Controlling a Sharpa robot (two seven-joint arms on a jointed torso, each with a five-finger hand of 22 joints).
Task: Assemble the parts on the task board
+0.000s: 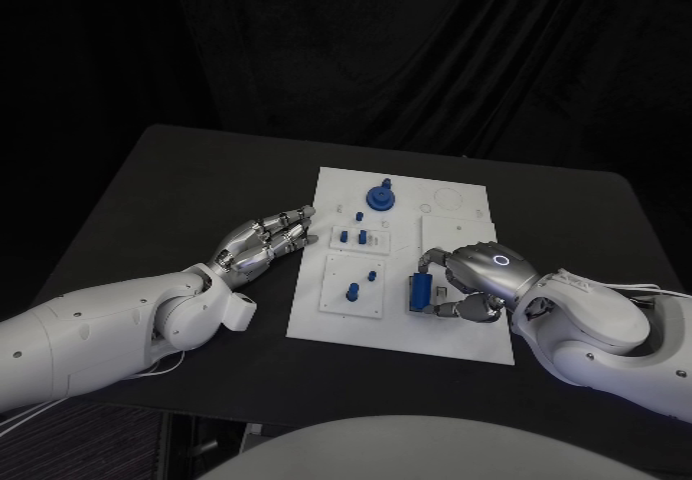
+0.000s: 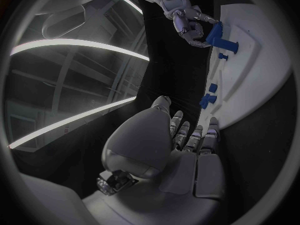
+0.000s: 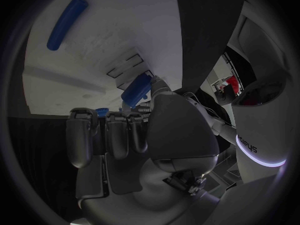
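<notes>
Your task board (image 1: 469,340) sits flat in the middle of the black table (image 1: 159,190), a white plate with smaller raised white panels on it. At the far end stands a round blue part with a knob (image 1: 381,196). Just nearer, one panel carries a few short blue pegs (image 1: 361,238), upright, close together. The panel below that holds a blue pin (image 1: 353,292) and a smaller blue stub (image 1: 372,275) beside it.

Now your right hand (image 1: 476,283): it's over the board's right half, fingers curled around a blue rectangular block (image 1: 420,291), which it holds at the board's surface; you cannot tell whether the block touches the plate. From the right wrist view the block (image 3: 136,91) pokes out past the fingertips, with a long blue bar (image 3: 66,23) lying apart on the white plate.

Your left hand (image 1: 267,243) hovers at the board's left edge, fingers together and fairly straight, holding nothing, tips near the peg panel.
</notes>
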